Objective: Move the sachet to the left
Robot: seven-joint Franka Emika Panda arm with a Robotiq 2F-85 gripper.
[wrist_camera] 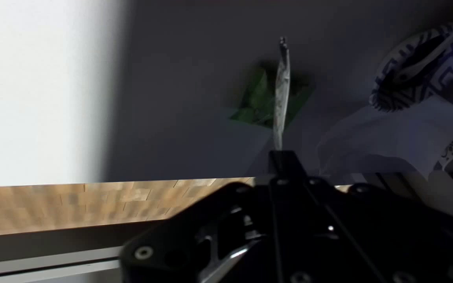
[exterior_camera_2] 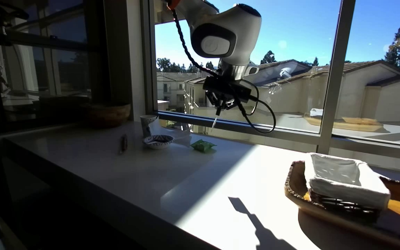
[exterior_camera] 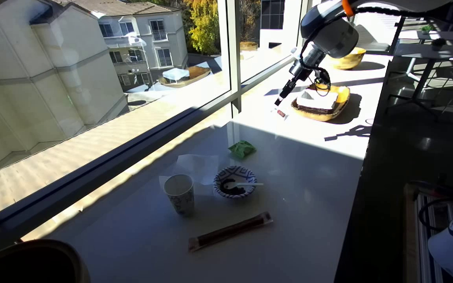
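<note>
Whitish and slim, the sachet (wrist_camera: 282, 88) hung in the air clear of the counter (exterior_camera: 309, 177), one end pinched in the gripper (wrist_camera: 283, 157). On the counter's shaded part lay a green packet (exterior_camera: 242, 149), near a patterned bowl (exterior_camera: 236, 172) with a white spoon (exterior_camera: 247, 184) in it.

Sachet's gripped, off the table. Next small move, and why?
I'd probably ease the end effector slightly left in an exterior view, toward the patterned bowl, keeping it high. It pinches the sachet clear of the table, so it seems ready to carry; the green packet lies that way, short of the bowl, and a low path might catch it.
</note>
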